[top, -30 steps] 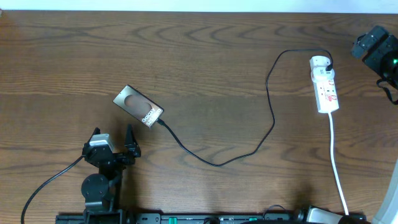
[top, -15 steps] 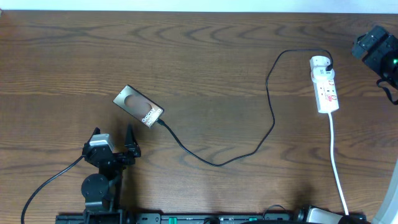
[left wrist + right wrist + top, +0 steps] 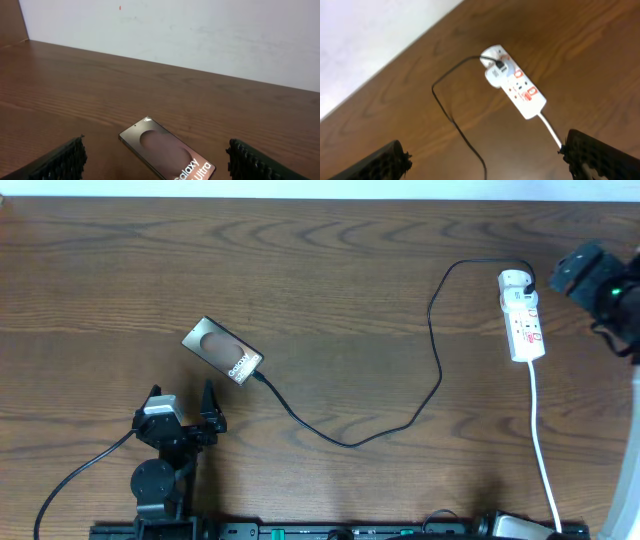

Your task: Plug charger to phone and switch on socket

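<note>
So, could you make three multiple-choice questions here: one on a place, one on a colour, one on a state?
1. Where does the socket lie?
A. on the table's right side
B. in the table's middle
C. beside the left arm's base

2. What colour is the charger cable?
A. white
B. black
C. red

3. How is the left gripper?
A. shut on something
B. out of view
C. open, holding nothing

Answers:
1 A: the overhead view shows it far right, near the right gripper.
2 B: a black line runs from socket to phone.
3 C: its fingers stand apart, touching nothing.
</note>
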Available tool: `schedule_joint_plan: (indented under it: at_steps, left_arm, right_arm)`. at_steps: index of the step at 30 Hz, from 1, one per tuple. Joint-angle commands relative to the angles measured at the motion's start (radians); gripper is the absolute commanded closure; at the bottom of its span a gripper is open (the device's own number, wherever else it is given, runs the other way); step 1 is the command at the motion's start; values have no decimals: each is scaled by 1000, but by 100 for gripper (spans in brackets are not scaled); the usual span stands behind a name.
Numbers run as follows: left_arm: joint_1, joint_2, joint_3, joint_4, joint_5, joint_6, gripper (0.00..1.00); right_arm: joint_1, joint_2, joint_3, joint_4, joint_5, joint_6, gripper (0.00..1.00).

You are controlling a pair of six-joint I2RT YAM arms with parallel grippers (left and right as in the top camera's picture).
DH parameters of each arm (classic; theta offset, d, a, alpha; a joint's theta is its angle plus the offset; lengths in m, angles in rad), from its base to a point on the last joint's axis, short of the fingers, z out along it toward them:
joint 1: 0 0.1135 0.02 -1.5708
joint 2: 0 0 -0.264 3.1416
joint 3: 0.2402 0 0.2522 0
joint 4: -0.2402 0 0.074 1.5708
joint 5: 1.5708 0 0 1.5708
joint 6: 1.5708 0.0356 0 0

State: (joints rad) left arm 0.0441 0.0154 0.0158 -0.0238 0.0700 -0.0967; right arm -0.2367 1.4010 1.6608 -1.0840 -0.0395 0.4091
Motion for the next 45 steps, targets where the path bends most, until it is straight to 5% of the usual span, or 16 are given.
schedule_joint_plan:
  at_steps: [1,11,19,21,30,35,45]
  left_arm:
    - [3,-10,-11,-42,23,7,12]
    - [3,-10,-11,-42,23,7,12]
    - [3,-10,-11,-42,23,7,12]
    - [3,-10,-11,-42,23,7,12]
    - [3,-10,-11,-42,23,7,12]
    - [3,-10,-11,-42,23,7,12]
    - [3,-10,-11,-42,23,7,12]
  right_arm:
    - [77,-58,-168,127,93,-17,1]
    - [238,-387,-1023,1150,153,-164,1]
    - [238,-752,-1554,1569,71,-288,1]
    - [236,-853,-1651,1590,75,-295,1]
    - [234,-1238,-1654,1003,77,-295,1]
    - [231,-1403,-1655,1012,63,-294,1]
    - [229,-1396,-1655,1012,63,-294,1]
